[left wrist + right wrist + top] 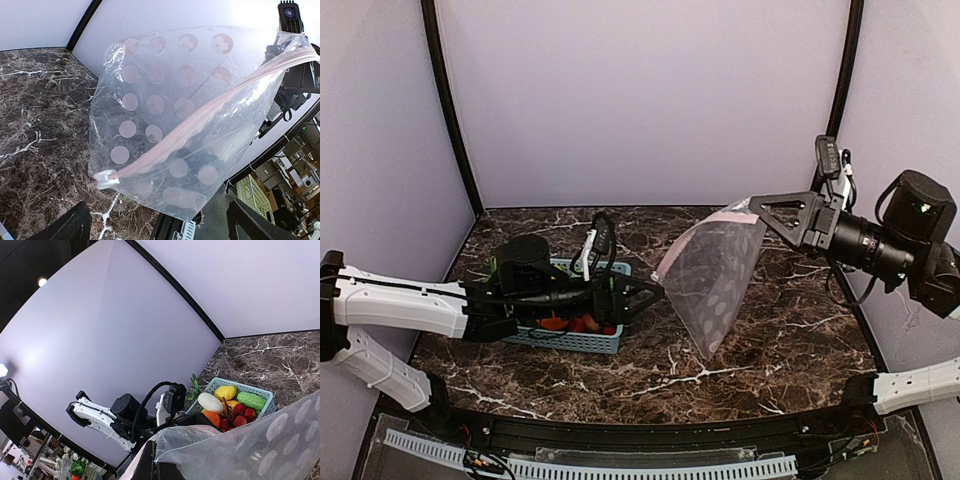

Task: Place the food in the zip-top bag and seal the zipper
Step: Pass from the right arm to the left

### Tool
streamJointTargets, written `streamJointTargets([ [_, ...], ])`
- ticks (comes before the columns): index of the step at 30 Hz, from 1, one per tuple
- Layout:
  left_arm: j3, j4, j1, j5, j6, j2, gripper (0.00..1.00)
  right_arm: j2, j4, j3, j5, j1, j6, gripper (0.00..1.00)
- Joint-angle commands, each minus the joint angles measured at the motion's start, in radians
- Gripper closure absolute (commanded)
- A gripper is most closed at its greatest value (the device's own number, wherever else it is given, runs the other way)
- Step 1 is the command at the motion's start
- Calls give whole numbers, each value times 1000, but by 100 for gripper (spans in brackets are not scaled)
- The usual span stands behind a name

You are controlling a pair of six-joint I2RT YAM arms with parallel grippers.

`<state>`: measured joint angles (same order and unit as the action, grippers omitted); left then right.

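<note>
The zip-top bag, clear with pale dots, hangs in the air from its upper corner, where my right gripper is shut on it. In the right wrist view that gripper pinches the bag's edge. In the left wrist view the bag fills the middle of the frame. Its pink zipper runs across it at a slant to a white slider. My left gripper stands open just short of the bag, holding nothing. The food lies in the light blue basket.
The light blue lattice basket sits on the marble table under my left arm, left of the hanging bag. Leafy greens stick up at the basket's far corner. Purple walls close the back and both sides.
</note>
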<state>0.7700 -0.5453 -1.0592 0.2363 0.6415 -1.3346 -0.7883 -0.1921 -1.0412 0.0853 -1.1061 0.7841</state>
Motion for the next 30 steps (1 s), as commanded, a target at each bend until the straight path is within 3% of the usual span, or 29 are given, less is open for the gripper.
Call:
streamJointTargets([
  [1,-18,-102,-11,41,73,-15,5,10,109,11,-19,3,11,100],
  [14,-5,-244,-16,46,171,-99,11,28,187,18,-42,3,20,100],
  [20,-5,-305,-15,38,196,-116,20,39,223,35,-47,4,30,100],
  [26,-5,-410,-15,41,230,-146,38,45,227,46,-47,3,39,100],
  [30,-1,-435,-15,43,251,-170,40,53,233,49,-50,3,41,100],
])
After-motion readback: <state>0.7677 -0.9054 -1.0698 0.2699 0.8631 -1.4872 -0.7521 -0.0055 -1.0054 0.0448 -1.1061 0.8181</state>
